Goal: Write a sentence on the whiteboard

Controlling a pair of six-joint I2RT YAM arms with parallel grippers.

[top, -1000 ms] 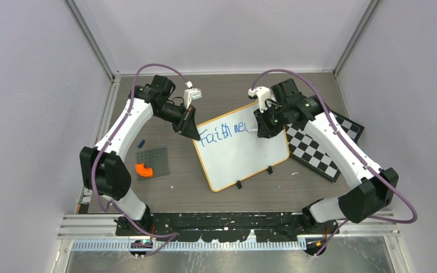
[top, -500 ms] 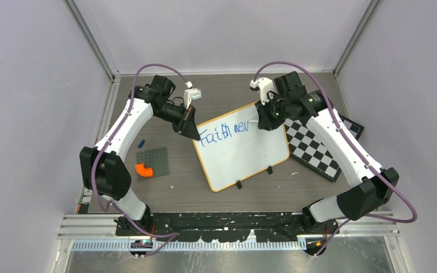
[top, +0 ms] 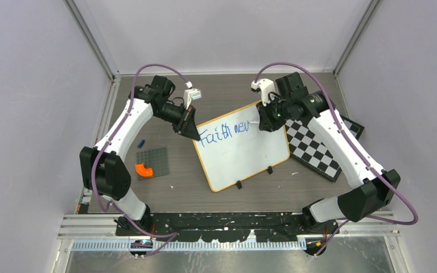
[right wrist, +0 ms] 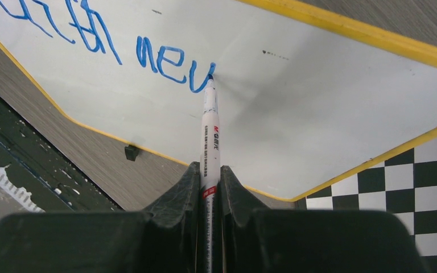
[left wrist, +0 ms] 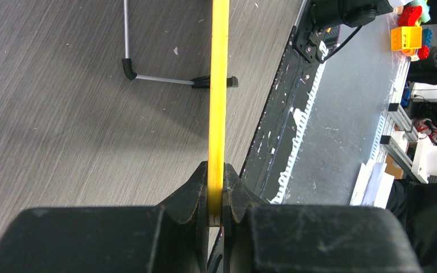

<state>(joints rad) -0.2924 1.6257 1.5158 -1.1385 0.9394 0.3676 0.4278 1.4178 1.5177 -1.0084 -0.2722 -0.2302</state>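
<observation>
Both pairs of jaws are closed on something. The left gripper [left wrist: 216,199] pinches the yellow frame of the whiteboard [left wrist: 218,85], and the thin edge runs straight out between its two fingers. From above, that grip sits at the board's far left corner. The right gripper [right wrist: 209,173] is tight around a white marker [right wrist: 210,128], which lies lengthwise between the fingers. The marker's blue tip touches the white surface at the end of the last blue letter.

The whiteboard [top: 244,156] sits in the middle of the table [top: 165,196], turned at an angle between the two arms. Blue handwriting along its far edge reads roughly "Faith nev". Two black clip feet [top: 239,184] stick out from its near edge. A checkered board [top: 313,151] lies against its right side; whether the two overlap cannot be told. To the left, well apart from the whiteboard, lies a grey baseplate [top: 155,159] with an orange piece [top: 144,169] at its near left corner. A small blue item [top: 141,143] lies just beyond the baseplate.
</observation>
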